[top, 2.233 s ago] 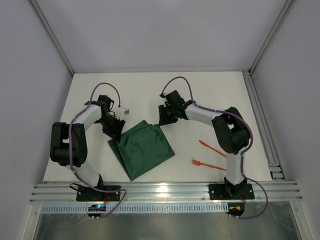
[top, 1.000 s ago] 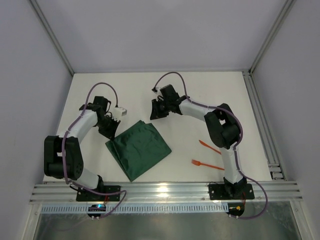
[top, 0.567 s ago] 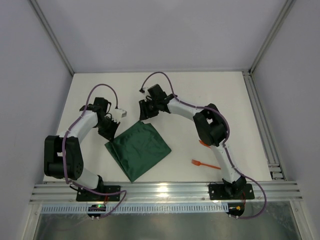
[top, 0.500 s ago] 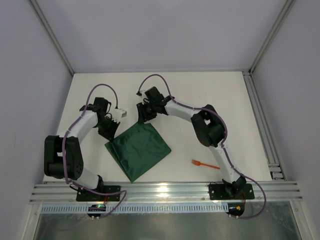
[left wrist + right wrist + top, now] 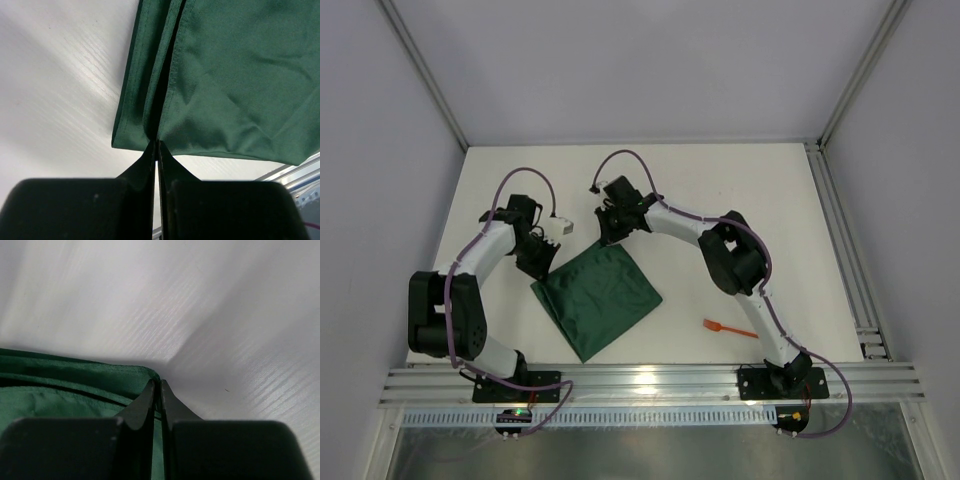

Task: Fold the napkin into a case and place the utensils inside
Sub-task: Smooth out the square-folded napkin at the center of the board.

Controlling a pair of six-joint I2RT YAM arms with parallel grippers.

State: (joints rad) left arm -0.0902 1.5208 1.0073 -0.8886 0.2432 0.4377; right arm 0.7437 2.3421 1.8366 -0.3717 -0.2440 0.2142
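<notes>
The napkin [image 5: 600, 300] lies folded over in layers on the bench [image 5: 790, 200] between my arms. My left claw [image 5: 157, 147] is pinched tight on one corner and my right claw [image 5: 156, 390] is narrowed onto another. I judge the folding only part done: there is no narrow case yet, and the one orange fork [image 5: 730, 328] I can see lies well apart, not tucked in.

Your table [image 5: 790, 200]: white, matte | on it, left of centre: dark green napkin [image 5: 598, 300], folded | well to its right: one orange utensil [image 5: 728, 327]
</notes>
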